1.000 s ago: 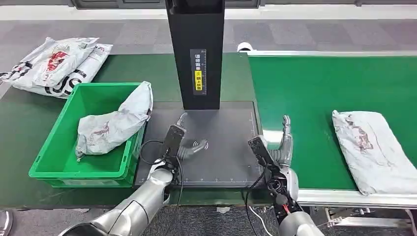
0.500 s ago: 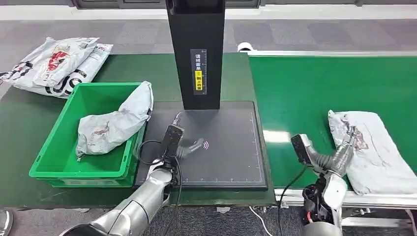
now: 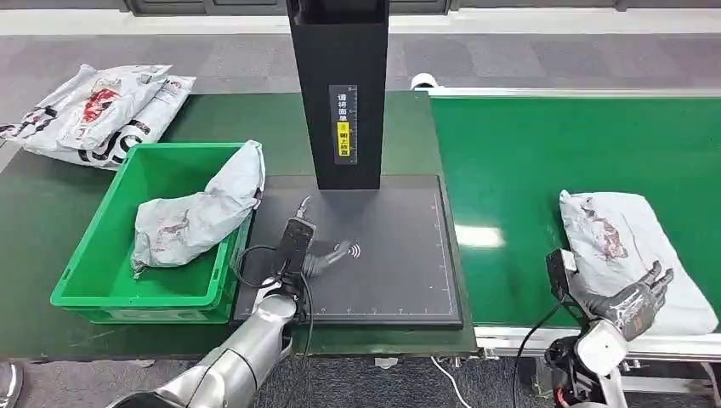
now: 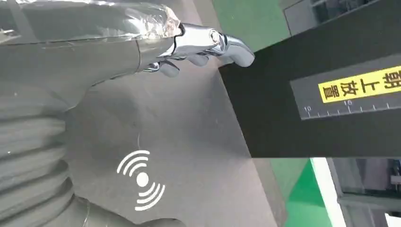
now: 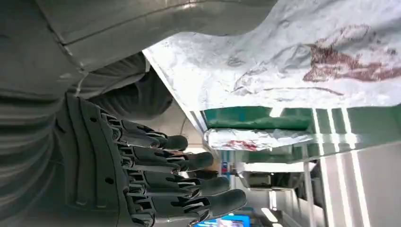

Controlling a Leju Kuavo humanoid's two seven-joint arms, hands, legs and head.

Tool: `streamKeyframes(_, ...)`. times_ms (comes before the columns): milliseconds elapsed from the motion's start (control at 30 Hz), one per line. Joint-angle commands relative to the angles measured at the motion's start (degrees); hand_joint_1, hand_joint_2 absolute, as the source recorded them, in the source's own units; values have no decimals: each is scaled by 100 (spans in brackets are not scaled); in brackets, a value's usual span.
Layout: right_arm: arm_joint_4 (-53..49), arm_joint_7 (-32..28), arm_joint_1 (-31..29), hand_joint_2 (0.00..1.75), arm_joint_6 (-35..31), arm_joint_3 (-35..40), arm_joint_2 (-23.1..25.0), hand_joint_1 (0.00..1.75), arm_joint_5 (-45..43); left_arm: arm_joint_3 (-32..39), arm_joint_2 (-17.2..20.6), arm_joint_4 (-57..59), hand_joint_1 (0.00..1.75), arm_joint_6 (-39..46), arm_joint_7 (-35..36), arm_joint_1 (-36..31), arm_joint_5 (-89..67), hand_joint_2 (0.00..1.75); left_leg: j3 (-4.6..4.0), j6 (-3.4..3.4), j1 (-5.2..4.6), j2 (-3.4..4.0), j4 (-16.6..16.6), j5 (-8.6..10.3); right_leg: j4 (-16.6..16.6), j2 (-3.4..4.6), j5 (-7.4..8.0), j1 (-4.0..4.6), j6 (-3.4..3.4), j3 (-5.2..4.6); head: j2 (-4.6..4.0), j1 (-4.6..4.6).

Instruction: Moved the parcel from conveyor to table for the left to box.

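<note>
Conveyor (image 3: 527,161): carried the grey parcel (image 3: 633,255) at right, drifted slightly left. Scanner platform (image 3: 391,272): left hand (image 3: 327,255) unmoved above it, fingers spread, empty. Right hand (image 3: 633,299): had swung from platform edge onto the parcel's near end, fingers extended; grasp unclear, contact side hidden.

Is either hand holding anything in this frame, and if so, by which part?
Nothing is held. The right hand is open over the near edge of the parcel on the conveyor; the left hand is open above the black pad.
</note>
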Motion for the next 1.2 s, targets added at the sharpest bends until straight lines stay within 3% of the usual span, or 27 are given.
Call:
streamKeyframes(33, 1125, 545, -146, 175, 22, 777, -486, 0, -9, 479, 8, 114, 0, -68, 56, -99, -58, 175, 17, 0, 0, 10, -8, -2, -9, 2, 0, 2, -4, 15, 0, 0)
streamKeyframes(133, 1763, 1136, -109, 175, 22, 1162, -787, 0, -9, 503, 10, 91, 0, -138, 57, -35, -122, 175, 21, 1, 6, 9, -9, -4, -16, 2, 1, 8, -3, 23, 2, 0)
streamKeyframes(300, 2200, 1257, -240, 175, 22, 1358, -929, 0, -9, 582, 54, 72, 0, -146, -4, 15, -157, 175, 12, 2, 0, 10, -5, -4, -8, 4, -2, 1, 0, 13, 2, 0)
streamKeyframes(400, 2786, 1538, -506, 175, 76, 1860, -1040, 0, -9, 617, 85, 47, 0, -188, -81, 40, -187, 175, 7, 5, -1, 15, -3, -7, -6, 10, 0, 0, 0, 7, 2, 0)
streamKeyframes(533, 2930, 1786, -477, 175, 1253, 1923, -1133, 0, -75, 672, 80, 59, 0, -321, -23, -3, -284, 175, 16, 5, 0, 17, -7, -7, -10, 8, 0, 1, -2, 17, 2, 0)
streamKeyframes(733, 2907, 1786, -395, 175, 1659, 1797, -1150, 0, -9, 707, 44, 82, 0, -323, 4, -55, -330, 175, 21, 8, 5, 3, -4, -6, -15, -3, -2, 8, 2, 27, 0, 0)
streamKeyframes(767, 2921, 1786, -417, 175, 1755, 1802, -1169, 54, -9, 707, 43, 84, 0, -329, 4, -56, -338, 175, 29, 9, 3, 16, -9, -4, -20, 6, 3, 6, 2, 29, 0, 0)
streamKeyframes(800, 2911, 1786, -438, 175, 1887, 1784, -1129, 175, -9, 717, 41, 86, 0, -337, 2, -57, -352, 175, 25, 9, 6, 9, -3, -5, -19, -2, -1, 9, 3, 33, 0, 0)
streamKeyframes(900, 2915, 1614, -592, 175, 2166, 1616, -1064, 175, -144, 741, 69, 95, 0, -373, -3, -58, -356, 175, 27, 22, 4, 11, -2, -7, -23, -6, 2, 7, 6, 38, 2, 0)
streamKeyframes(1200, 2912, 1619, -597, 175, 2176, 1615, -1066, 175, -138, 743, 71, 96, 0, -375, -6, -57, -357, 175, 33, 31, 3, -10, 9, -7, -26, -20, -3, 5, 29, 64, 2, 0)
